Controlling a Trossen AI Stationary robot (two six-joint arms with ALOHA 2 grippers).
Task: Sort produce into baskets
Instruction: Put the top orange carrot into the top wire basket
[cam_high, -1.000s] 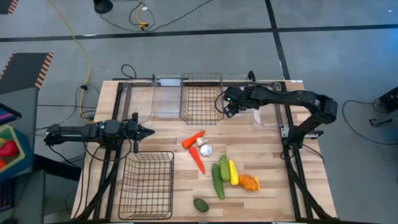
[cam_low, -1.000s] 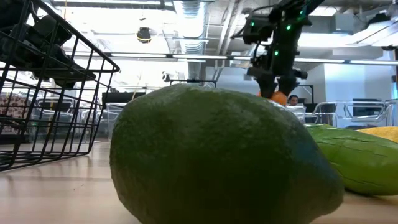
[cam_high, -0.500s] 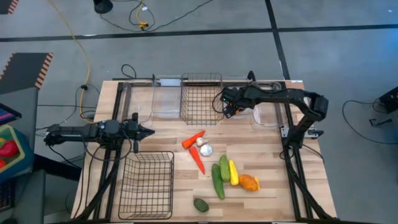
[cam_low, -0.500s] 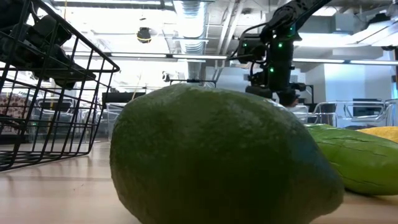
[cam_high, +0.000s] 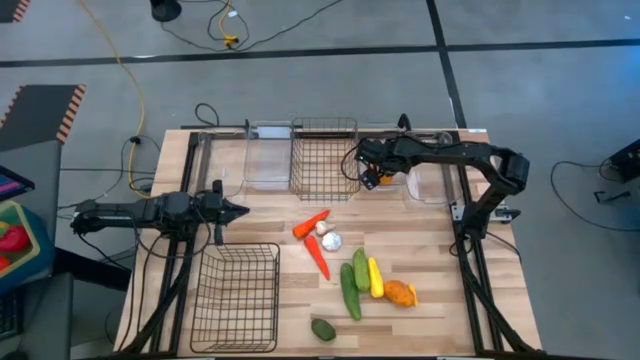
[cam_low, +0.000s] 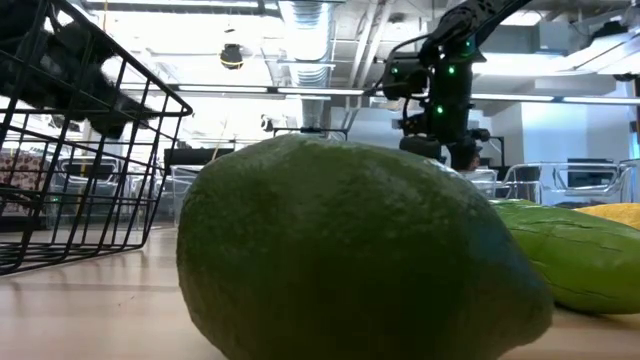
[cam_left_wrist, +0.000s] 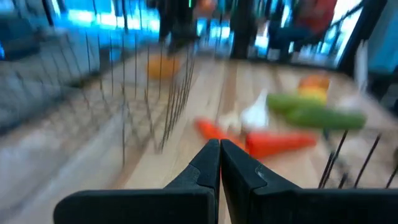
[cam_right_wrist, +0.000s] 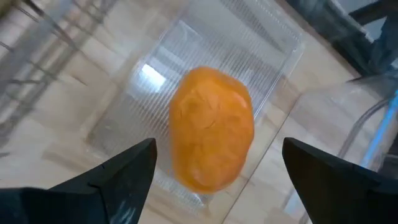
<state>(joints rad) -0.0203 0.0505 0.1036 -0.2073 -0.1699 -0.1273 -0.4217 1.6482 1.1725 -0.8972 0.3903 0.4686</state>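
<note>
- Just right of the rear wire basket (cam_high: 324, 158), your R gripper (cam_right_wrist: 214, 163) sits over a clear bin (cam_right_wrist: 186, 93), fingers spread wide, clamping nothing.
- Orange fruit (cam_right_wrist: 212, 137) lies in that bin, free between the fingers.
- L gripper (cam_high: 238, 211): well left-front of the basket, fingers pressed together, empty.
- Rest of produce (cam_high: 355, 280) lies in front of the basket.

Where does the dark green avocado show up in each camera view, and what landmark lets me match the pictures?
High view: the avocado lies alone at bottom centre of the picture.
Low view: it fills the middle foreground.
Left wrist view: not in it.
Right wrist view: not in it.
Landmark: the green cucumbers, just above the avocado in the high view, behind it at right in the low view, and also visible in the left wrist view.
</note>
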